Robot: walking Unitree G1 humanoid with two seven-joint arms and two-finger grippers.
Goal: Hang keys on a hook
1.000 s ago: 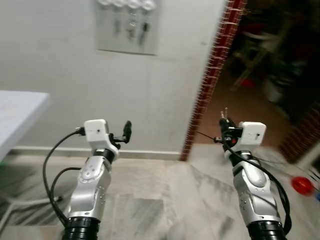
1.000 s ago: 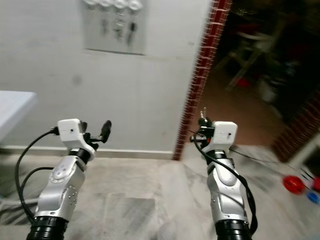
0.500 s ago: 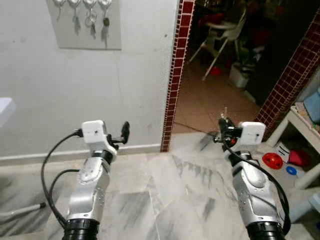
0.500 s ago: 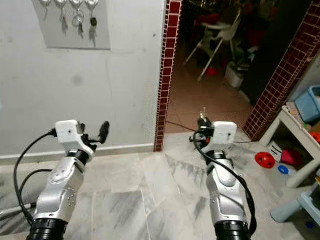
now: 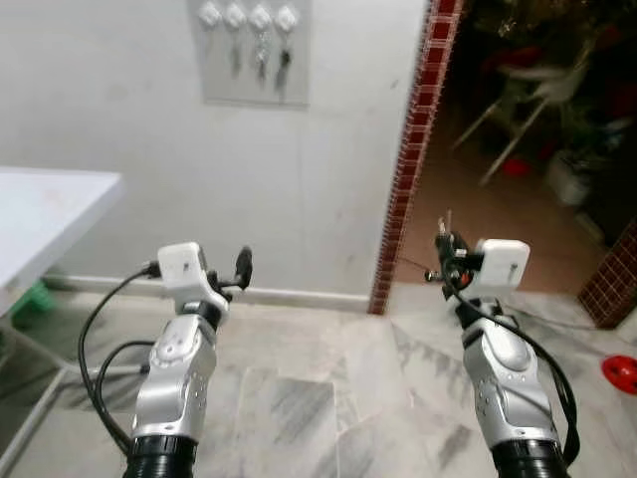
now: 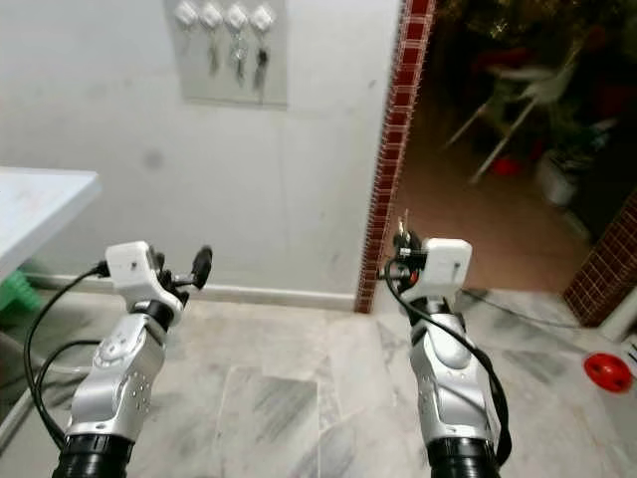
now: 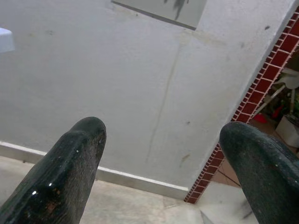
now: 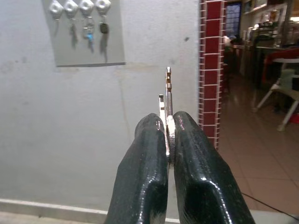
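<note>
The right gripper (image 8: 167,140) is pinching the keys (image 8: 166,100) upright, facing the wall. The left gripper (image 7: 163,163) is spreading wide, empty. The hook board (image 5: 256,50) is hanging above, beside the brick doorway edge (image 5: 413,149).

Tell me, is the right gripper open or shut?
Shut. The right gripper has its two black fingers pressed together on the keys, whose metal tips stick up between them.
</note>
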